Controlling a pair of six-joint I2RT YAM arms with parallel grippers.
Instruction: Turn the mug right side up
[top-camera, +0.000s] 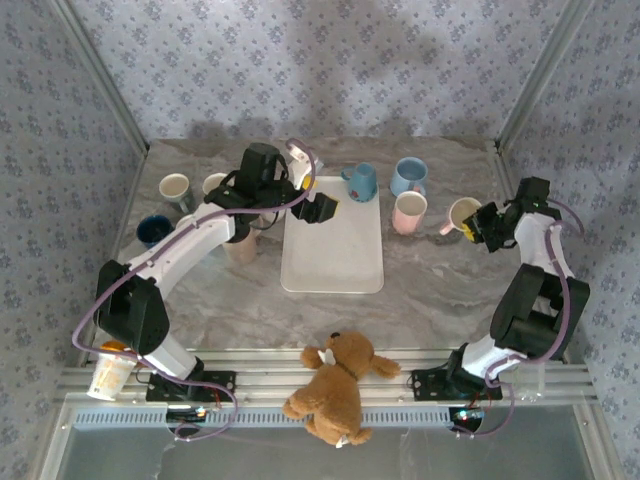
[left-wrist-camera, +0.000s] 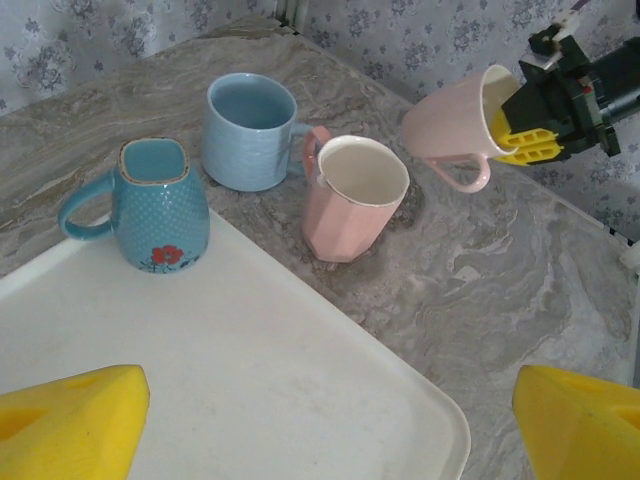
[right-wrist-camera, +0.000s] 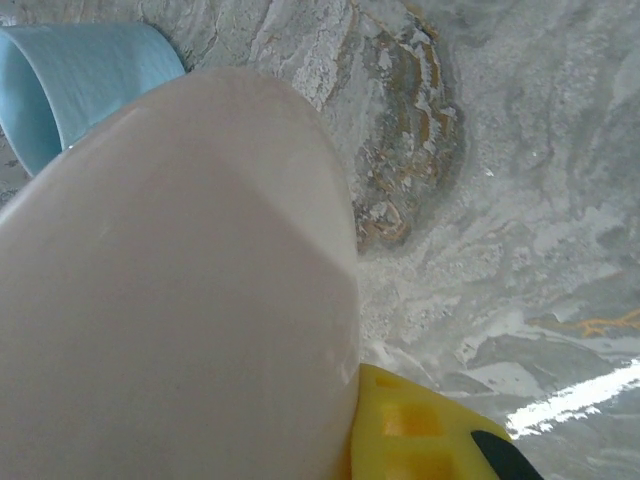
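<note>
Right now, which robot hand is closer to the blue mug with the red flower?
Left. The left gripper hovers over the tray near the flower mug; the right gripper is far right, holding a pink mug.

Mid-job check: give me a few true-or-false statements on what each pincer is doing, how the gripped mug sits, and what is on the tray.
1. The right pincer grips the pale pink mug at its rim. True.
2. That mug stands upright on the table. False: it hangs tilted in the pincer, handle downward.
3. The left pincer is shut on a mug. False: it is open over the white tray and holds nothing.
4. The teal mug stands upright on the tray. True.
5. The teddy bear lies on the tray. False: it lies well in front of the tray, off it.
</note>
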